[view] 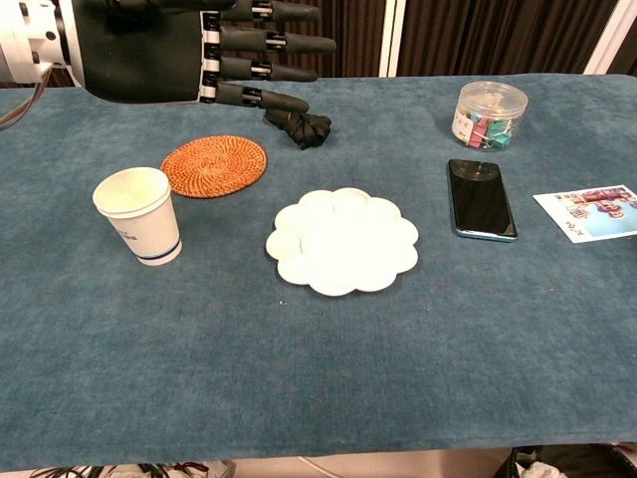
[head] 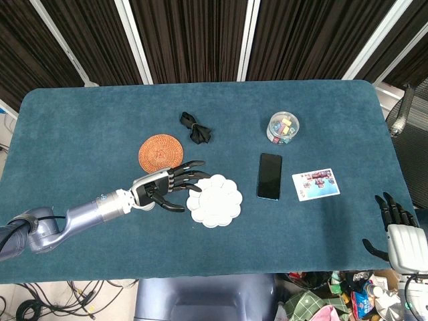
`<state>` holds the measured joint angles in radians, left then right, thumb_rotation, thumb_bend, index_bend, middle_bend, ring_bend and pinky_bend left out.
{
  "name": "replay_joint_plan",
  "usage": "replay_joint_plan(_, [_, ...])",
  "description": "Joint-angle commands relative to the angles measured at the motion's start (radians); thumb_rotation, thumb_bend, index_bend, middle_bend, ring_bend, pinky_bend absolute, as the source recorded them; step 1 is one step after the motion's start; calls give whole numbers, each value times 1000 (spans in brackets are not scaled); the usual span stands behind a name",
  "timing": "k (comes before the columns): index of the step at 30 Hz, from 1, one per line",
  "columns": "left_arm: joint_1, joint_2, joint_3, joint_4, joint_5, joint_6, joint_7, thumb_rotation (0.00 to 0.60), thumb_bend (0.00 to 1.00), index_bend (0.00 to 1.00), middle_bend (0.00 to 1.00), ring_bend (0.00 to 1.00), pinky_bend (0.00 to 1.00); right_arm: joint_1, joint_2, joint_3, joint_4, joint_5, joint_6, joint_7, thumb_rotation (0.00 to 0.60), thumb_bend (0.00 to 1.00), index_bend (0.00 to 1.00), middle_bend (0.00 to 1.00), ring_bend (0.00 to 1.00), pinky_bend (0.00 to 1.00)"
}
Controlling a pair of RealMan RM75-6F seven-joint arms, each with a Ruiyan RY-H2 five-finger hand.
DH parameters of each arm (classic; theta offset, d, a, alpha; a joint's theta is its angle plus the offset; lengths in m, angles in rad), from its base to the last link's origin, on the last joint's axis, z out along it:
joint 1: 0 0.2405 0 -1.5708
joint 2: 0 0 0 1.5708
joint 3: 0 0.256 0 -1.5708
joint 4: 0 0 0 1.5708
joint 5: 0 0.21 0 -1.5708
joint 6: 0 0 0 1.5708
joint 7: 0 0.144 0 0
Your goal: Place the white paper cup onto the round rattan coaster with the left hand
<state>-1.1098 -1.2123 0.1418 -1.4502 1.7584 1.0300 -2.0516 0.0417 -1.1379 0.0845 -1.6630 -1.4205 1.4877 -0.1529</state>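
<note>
The white paper cup, with a blue band near its base, stands upright on the teal table, just in front of the round rattan coaster. My left hand hovers above the cup with its fingers stretched out and apart, holding nothing. In the head view the hand covers almost all of the cup. My right hand hangs off the table's right front corner, fingers apart and empty.
A white flower-shaped plate lies right of the cup. Farther right are a black phone and a printed card. A clear tub of clips and a black crumpled object sit toward the back.
</note>
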Motion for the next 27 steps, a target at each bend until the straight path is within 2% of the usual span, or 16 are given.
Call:
replay_joint_plan(1, [0, 0, 0, -1, -2, 1, 1, 600, 121, 48, 139, 38, 172, 0, 0, 1, -1, 3, -1, -1, 600, 122, 38, 18, 118, 184])
replay_joint_plan(27, [29, 1, 14, -18, -2, 28, 42, 600, 121, 49, 142, 38, 172, -7, 10, -7, 3, -19, 14, 17, 600, 123, 38, 18, 118, 184])
